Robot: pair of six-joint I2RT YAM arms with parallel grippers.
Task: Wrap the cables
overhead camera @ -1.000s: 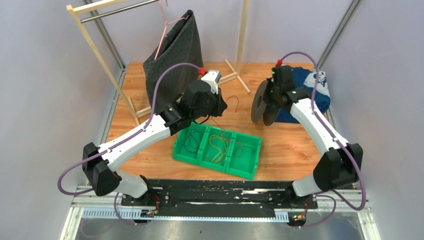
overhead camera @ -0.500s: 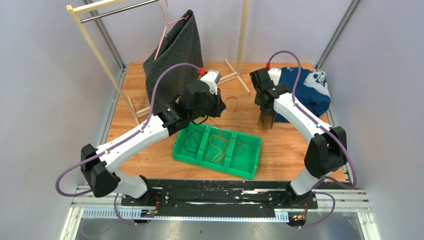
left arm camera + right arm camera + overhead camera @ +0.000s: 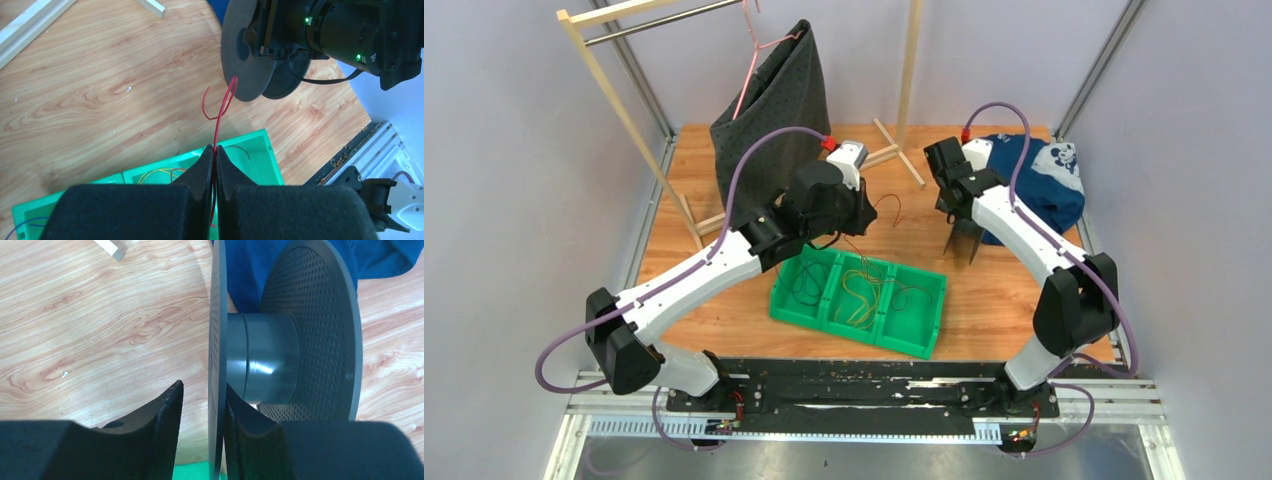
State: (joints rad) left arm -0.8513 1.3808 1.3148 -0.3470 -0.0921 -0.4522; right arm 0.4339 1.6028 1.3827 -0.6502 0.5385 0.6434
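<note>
My left gripper [image 3: 865, 208] [image 3: 216, 149] is shut on a thin red cable [image 3: 218, 120], which loops up toward a dark grey spool [image 3: 250, 55] and also trails down into the green bin [image 3: 924, 340]. The red loop shows in the top view [image 3: 886, 205]. My right gripper [image 3: 964, 240] [image 3: 202, 392] straddles one flange [image 3: 216, 340] of the spool. The right finger touches it and the left finger stands apart with a gap. The spool's hub [image 3: 265, 360] is bare. A yellow cable [image 3: 859, 290] and a dark cable [image 3: 804, 285] lie in the bin.
A blue garment [image 3: 1049, 185] lies at the back right behind the spool. A grey cloth [image 3: 774, 110] hangs from a wooden rack [image 3: 614, 90] at the back left, with the rack's feet on the table. The bin sits in front of both grippers.
My right arm has tipped its gripper downward, turning the spool from face-on to edge-on and lowering it toward the table. The left gripper has hardly moved and still holds the red cable.
</note>
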